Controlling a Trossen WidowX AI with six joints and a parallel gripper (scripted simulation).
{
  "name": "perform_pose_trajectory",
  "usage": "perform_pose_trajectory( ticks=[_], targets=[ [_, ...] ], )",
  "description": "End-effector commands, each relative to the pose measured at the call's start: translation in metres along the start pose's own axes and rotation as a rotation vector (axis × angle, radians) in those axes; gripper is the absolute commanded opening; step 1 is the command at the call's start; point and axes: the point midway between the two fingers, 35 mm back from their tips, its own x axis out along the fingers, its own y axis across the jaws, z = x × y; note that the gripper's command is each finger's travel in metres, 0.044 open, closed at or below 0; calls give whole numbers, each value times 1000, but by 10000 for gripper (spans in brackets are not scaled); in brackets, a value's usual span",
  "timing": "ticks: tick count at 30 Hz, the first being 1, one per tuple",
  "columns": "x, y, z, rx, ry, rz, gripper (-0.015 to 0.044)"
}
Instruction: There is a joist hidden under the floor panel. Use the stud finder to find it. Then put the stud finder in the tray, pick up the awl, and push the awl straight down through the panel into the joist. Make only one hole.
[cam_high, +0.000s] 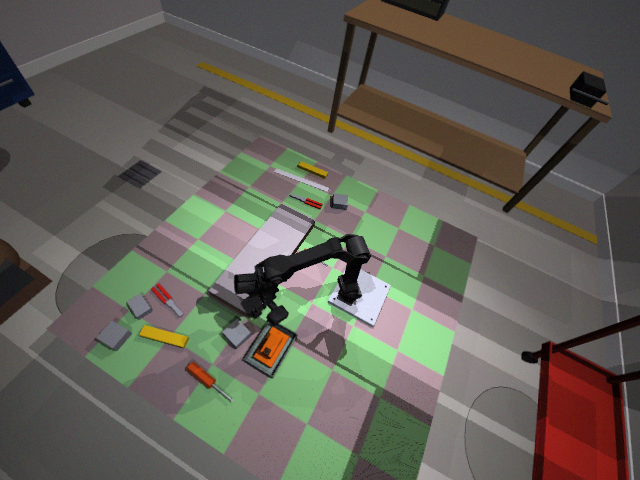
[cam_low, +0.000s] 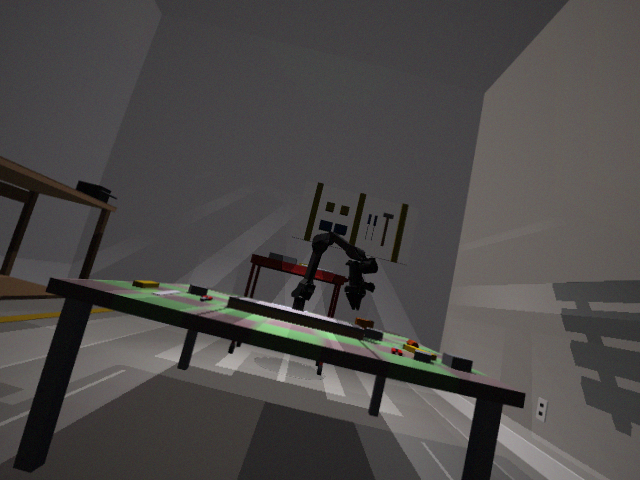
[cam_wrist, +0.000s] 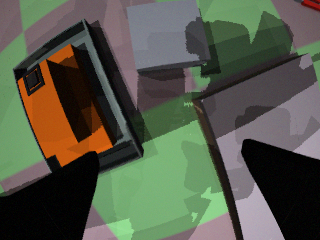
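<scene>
The orange stud finder (cam_high: 273, 347) (cam_low: 363, 322) (cam_wrist: 37, 115) lies in the shallow grey tray (cam_high: 282, 356) (cam_wrist: 111, 85), towards one side of it. My gripper (cam_high: 264, 311) (cam_low: 354, 306) (cam_wrist: 173, 153) is open and empty. It hangs above the table between the tray and the near end of the pale floor panel (cam_high: 261, 248) (cam_low: 289, 316) (cam_wrist: 295, 115). No hole shows on the visible part of the panel; the arm and shadows cover some of it. The awl cannot be made out clearly; the arm covers the area beside the panel.
A grey block (cam_high: 237, 332) (cam_wrist: 167, 35) sits between tray and panel. An orange-handled screwdriver (cam_high: 201, 375), a yellow bar (cam_high: 163, 336), red-handled pliers (cam_high: 166, 299) and more grey blocks lie beyond. Another yellow bar (cam_high: 312, 169) and a white strip (cam_high: 300, 179) lie past the panel's far end.
</scene>
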Motion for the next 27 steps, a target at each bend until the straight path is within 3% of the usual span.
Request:
perform_pose_trajectory(
  ticks=[1, 9, 20, 27],
  targets=[
    [-4, -55, -47, 216, 49, -52, 440],
    [-19, -126, -161, 633, 151, -131, 440],
    [-36, -134, -322, 1265, 260, -144, 440],
    [-38, -130, -340, 1351, 263, -140, 440]
  ],
)
